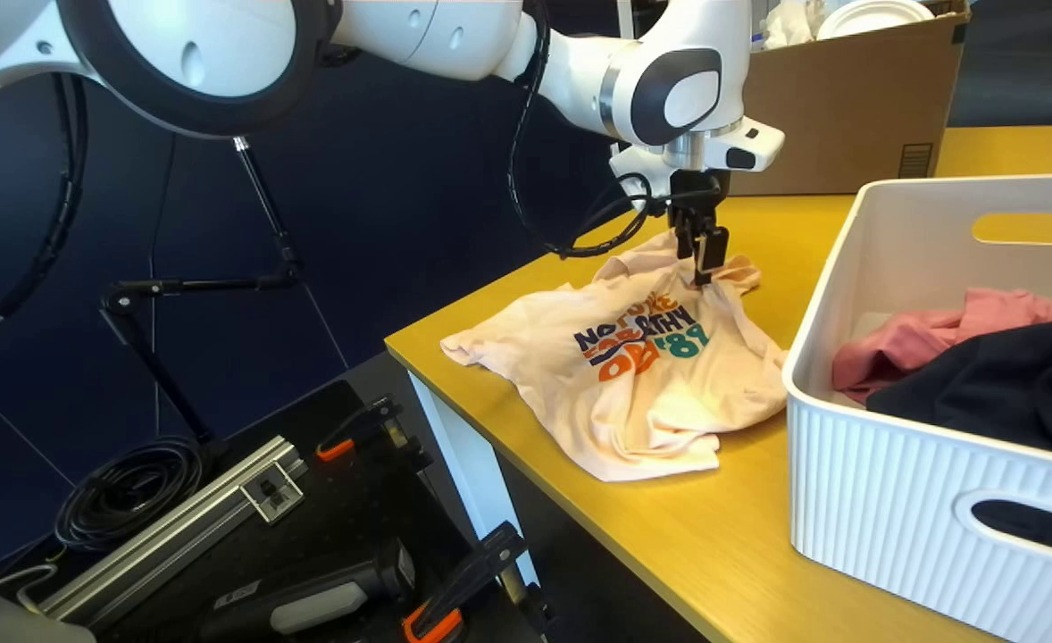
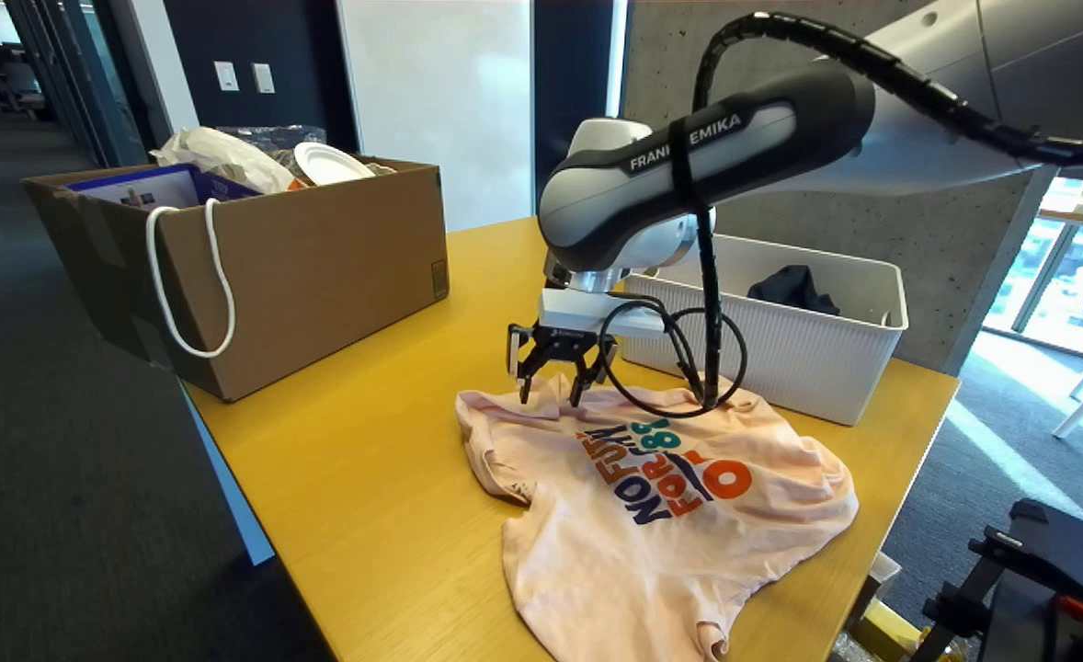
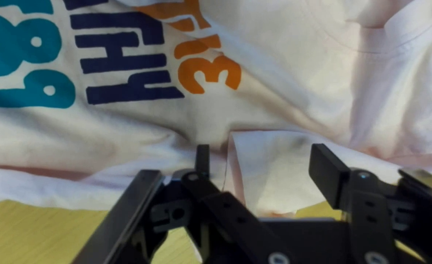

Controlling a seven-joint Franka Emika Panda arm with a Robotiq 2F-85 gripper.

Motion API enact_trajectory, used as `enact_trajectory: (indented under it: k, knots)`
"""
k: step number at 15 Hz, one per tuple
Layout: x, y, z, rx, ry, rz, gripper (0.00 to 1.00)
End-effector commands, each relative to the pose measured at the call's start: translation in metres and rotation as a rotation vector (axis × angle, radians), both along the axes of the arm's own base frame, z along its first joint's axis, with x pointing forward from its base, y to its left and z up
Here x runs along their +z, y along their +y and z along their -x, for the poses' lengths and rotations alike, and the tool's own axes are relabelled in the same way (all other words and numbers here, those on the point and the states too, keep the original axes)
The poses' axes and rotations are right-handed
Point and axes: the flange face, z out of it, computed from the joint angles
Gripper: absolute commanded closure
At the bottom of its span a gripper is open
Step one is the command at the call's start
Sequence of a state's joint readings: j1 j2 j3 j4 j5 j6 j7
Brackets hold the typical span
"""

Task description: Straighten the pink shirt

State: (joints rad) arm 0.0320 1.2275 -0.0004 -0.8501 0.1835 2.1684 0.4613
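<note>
The pale peach-pink shirt (image 1: 526, 344) lies wrinkled on the yellow table, its printed front facing up. It also shows in an exterior view (image 2: 597, 570) and fills much of the wrist view (image 3: 285, 80). Folds run beside the print, and the part near my gripper is folded over. My gripper (image 3: 258, 157) is open, with nothing held between its fingers. In the wrist view its fingertips are on either side of a folded flap of the shirt. In both exterior views, the gripper (image 1: 703, 272) (image 2: 551, 400) points down at the shirt's edge; contact with the cloth cannot be told.
A white ribbed bin (image 1: 892, 487) (image 2: 836, 359) stands beside the shirt, holding a deeper pink cloth (image 1: 923, 335) and a black garment (image 1: 1008, 384). A cardboard box (image 1: 839, 116) (image 2: 339, 267) stands on the table (image 2: 394, 515). The arm's looped cable (image 2: 712, 368) hangs low over the shirt.
</note>
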Motion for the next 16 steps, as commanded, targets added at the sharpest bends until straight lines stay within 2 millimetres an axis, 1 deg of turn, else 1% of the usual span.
enact_trajectory:
  k: [1,2,3,4,5,7,9,10,14,15,16]
  knots:
    - [-0.0054,0.0016,-0.0036,-0.019,0.013,-0.015,0.32]
    - [-0.0075,0.0015,-0.0038,-0.018,0.013,-0.015,0.17]
    - [-0.0095,0.0018,-0.0038,-0.018,0.013,-0.014,0.17]
    - [-0.0107,0.0016,-0.0041,-0.017,0.011,-0.015,0.19]
    - [-0.0119,0.002,-0.0042,-0.016,0.011,-0.015,0.44]
    - [-0.0123,0.0038,-0.0045,-0.012,0.006,-0.014,0.44]
    - [-0.0125,0.0036,-0.005,-0.012,0.003,-0.013,0.6]
    - [-0.0123,0.0039,-0.005,-0.011,0.002,-0.015,0.69]
    - [-0.0087,0.0028,-0.006,-0.014,-0.003,-0.012,0.98]
    - [-0.0056,0.0021,-0.0059,-0.013,-0.007,-0.007,1.0]
    - [-0.0029,0.0002,-0.0065,-0.014,-0.01,-0.004,1.0]
